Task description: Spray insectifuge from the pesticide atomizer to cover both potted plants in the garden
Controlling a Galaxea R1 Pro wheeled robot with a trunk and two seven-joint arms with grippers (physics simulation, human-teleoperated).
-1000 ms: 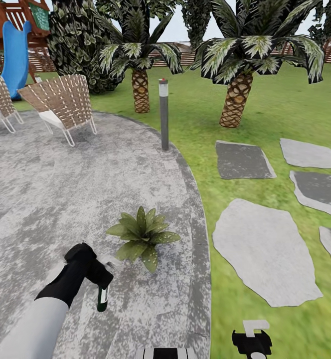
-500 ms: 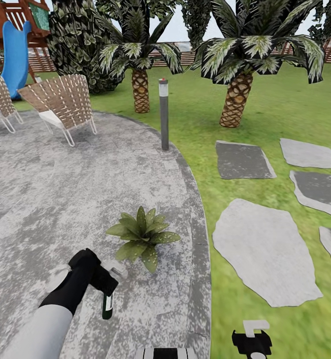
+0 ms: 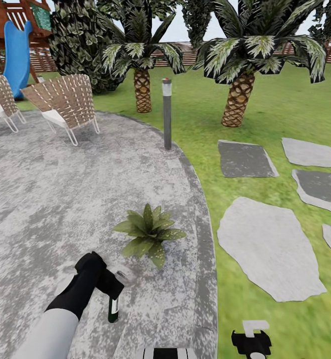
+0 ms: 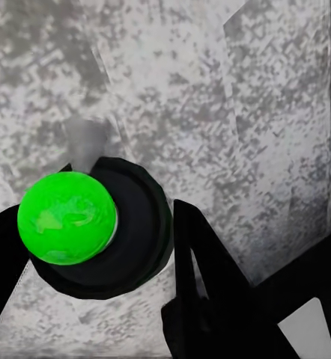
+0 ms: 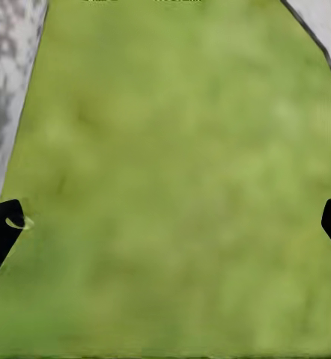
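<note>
The left gripper (image 3: pixel 111 287) was clamped on the atomizer (image 3: pixel 113 308) near the patio (image 3: pixel 46 199) edge; it looked light, rigid, best held mid-body.

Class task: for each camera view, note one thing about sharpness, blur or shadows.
Head view: potted plant reads crisp, no cast shadow visible beneath it. Left wrist view: patio paving is coarse and pixelated. Right wrist view: lawn is a soft, featureless green blur.

Mottled grey-and-white patio (image 3: pixel 46 199), green lawn (image 3: pixel 280 104), olive-green speckled potted plant (image 3: pixel 149 233); dark atomizer (image 3: pixel 114 309) with white label; blue slide (image 3: pixel 17 50) upper left, brown-and-white woven chairs (image 3: pixel 66 102)
</note>
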